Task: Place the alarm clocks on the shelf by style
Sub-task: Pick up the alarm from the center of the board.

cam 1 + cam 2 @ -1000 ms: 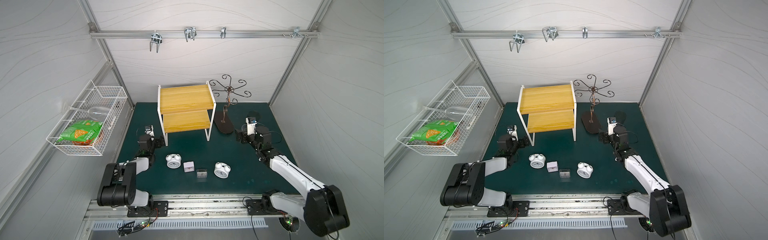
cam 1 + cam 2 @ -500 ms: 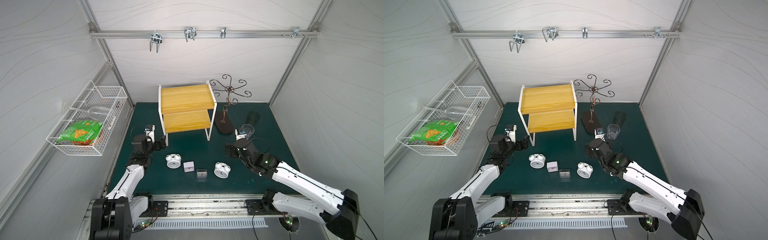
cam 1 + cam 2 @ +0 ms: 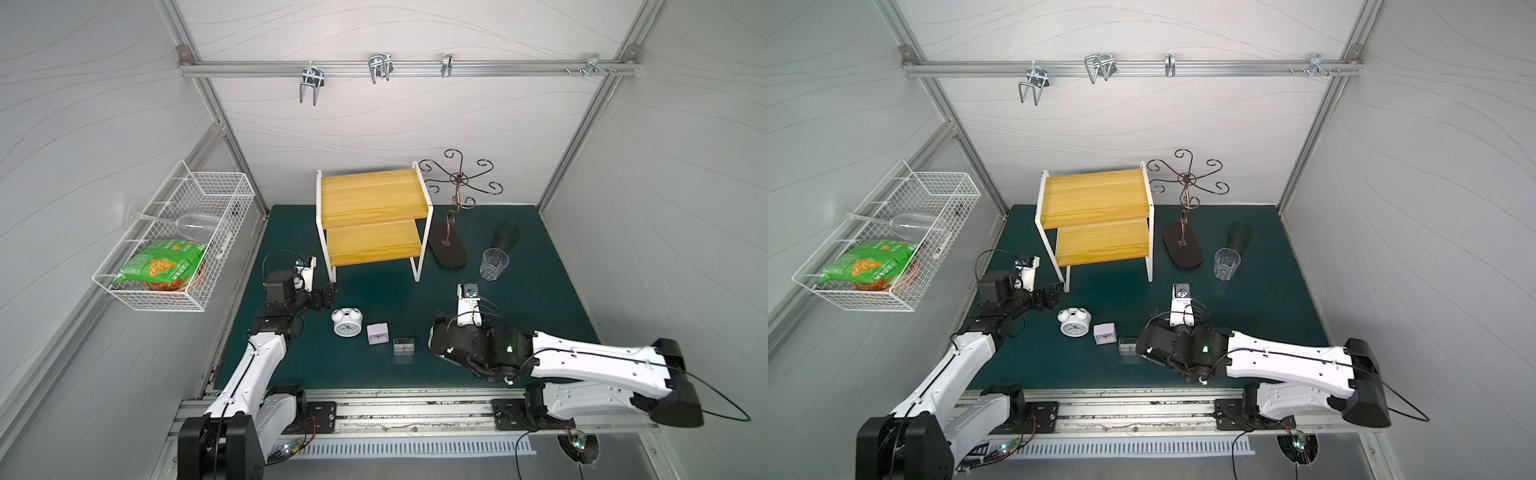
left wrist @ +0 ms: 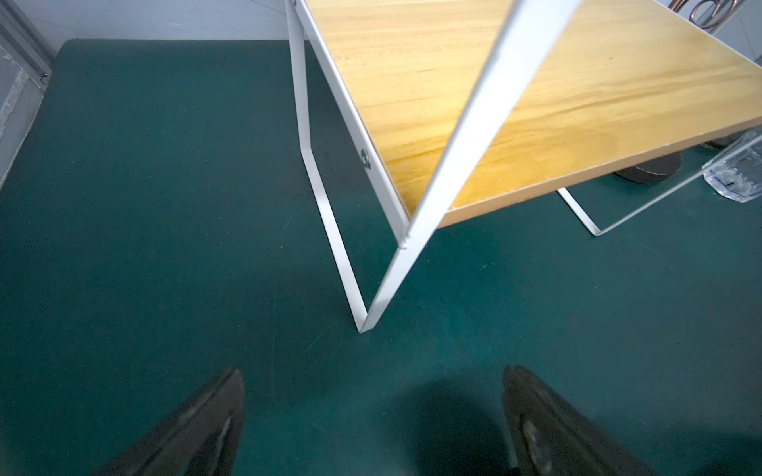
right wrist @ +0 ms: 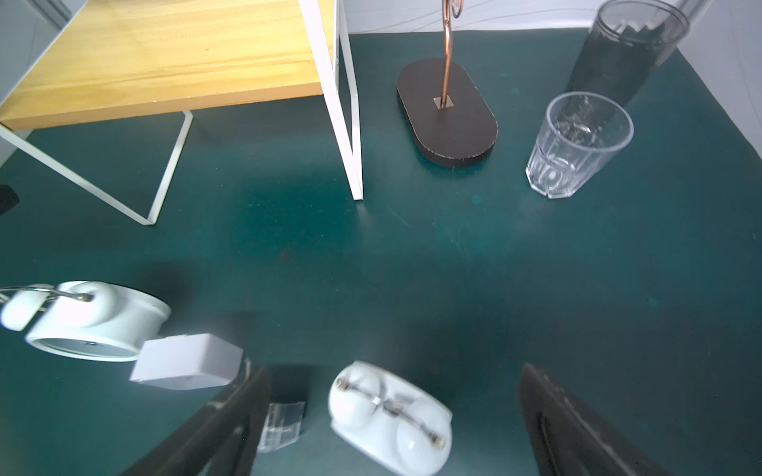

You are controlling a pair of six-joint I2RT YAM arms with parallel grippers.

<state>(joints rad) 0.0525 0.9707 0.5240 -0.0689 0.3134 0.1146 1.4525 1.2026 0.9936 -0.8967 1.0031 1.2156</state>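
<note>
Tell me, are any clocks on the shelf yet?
None yet: the yellow wooden two-tier shelf is bare. The right claw, open, straddles one round white twin-bell clock on the dark green mat. The other twin-bell clock, white square clock and clear square clock also wait there.

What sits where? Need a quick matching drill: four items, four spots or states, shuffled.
1. shelf
2. chip bag
3. drinking glass
4. white square clock

A. in the wire basket
B. between the round clock and the clear clock
C. both boards bare
D. upright beside the dark stand

Pairs: 1-C, 2-A, 3-D, 4-B
</note>
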